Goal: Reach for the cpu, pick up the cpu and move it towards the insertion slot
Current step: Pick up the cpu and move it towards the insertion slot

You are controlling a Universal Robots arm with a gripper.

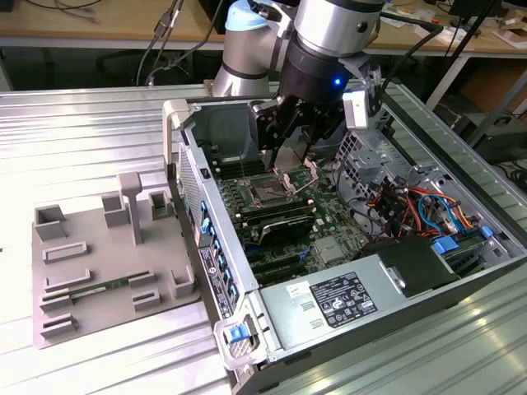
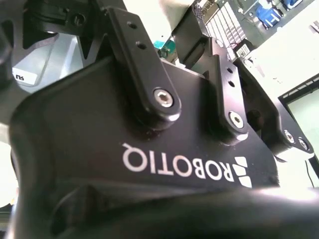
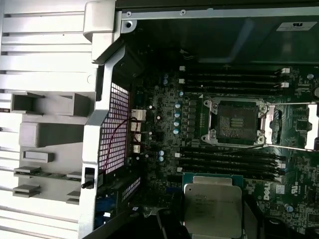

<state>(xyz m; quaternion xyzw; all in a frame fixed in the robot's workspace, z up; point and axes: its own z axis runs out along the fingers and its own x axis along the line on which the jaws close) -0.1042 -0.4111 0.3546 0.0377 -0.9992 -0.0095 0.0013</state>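
One ribbed metal table across the exterior view, carrying an open computer case at centre and right. Silver-and-blue robot arm coming down from the top centre into the case. Grey fixture plate lying flat on the table at the exterior view's left, just beside the case wall, with a thin green memory stick in one of its lower grooves. Green motherboard on the case floor; grey power supply toward the lower right. Black gripper hanging over the board, above the insertion slot at frame centre. In the first wrist view, insertion slot seen with its dark square socket bare and retention bracket swung to one side, long black memory slots on either side of it. Same view: the cpu, silver top up with a green edge, level, held above the board short of the slot. Dark fingers pressed against opposite edges of the chip, clamped on it.
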